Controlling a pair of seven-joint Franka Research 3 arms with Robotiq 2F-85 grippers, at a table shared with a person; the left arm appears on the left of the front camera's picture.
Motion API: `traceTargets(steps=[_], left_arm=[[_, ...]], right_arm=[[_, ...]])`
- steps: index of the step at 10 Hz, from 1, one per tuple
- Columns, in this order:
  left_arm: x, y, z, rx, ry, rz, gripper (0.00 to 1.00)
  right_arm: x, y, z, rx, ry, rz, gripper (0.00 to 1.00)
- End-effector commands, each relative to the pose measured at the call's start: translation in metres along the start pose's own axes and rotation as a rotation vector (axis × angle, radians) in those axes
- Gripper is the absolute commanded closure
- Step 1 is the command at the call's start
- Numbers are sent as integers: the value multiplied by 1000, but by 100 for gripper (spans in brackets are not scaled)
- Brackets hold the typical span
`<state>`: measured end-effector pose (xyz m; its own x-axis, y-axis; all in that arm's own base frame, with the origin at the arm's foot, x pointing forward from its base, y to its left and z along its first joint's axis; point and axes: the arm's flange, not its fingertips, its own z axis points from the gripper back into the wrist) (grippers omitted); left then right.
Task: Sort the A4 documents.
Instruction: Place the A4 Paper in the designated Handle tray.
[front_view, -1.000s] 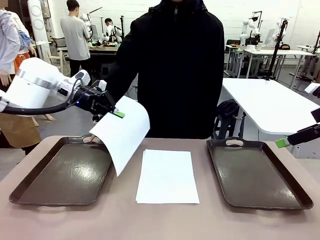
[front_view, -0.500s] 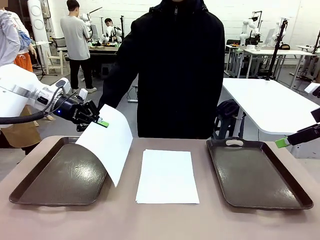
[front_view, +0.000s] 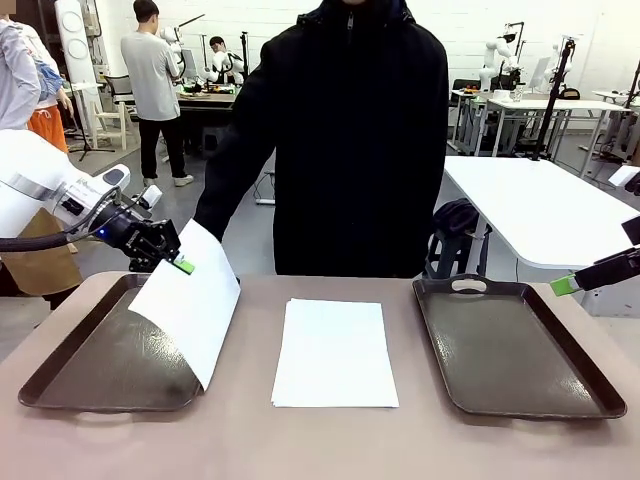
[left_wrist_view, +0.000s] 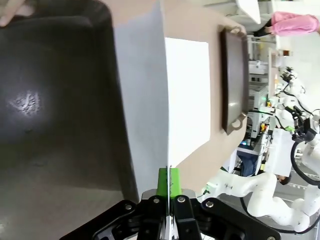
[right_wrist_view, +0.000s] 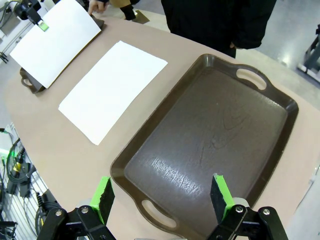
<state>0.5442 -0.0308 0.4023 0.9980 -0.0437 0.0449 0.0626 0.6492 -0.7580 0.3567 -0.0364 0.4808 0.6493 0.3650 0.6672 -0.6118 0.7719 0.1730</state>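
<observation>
One sheet gripped by left pincer over left tray right rim; stack laid mid-tabletop; right pincer held open near right tray.

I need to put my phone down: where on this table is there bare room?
Bare: the floor of the right tray, and the table strip between the paper stack and the robot's edge. Crowded: the left tray, where the left gripper holds a sheet over it.
</observation>
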Motion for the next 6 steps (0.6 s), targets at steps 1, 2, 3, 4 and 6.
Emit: traceTargets(steps=[1, 2, 3, 4, 6], left_arm=[[1, 6, 7, 72, 19, 30, 99], [0, 12, 14, 116, 21, 45, 99], [1, 20, 21, 146, 8, 57, 99], [2, 29, 27, 182, -12, 78, 99], [8, 49, 28, 203, -19, 105, 99]], right_arm=[[-1, -1, -2, 16, -7, -2, 0], [-1, -1, -2, 16, -7, -2, 0], [-1, -1, -2, 16, -7, -2, 0], [-1, -1, -2, 16, -7, -2, 0], [-1, -1, -2, 16, -7, -2, 0]])
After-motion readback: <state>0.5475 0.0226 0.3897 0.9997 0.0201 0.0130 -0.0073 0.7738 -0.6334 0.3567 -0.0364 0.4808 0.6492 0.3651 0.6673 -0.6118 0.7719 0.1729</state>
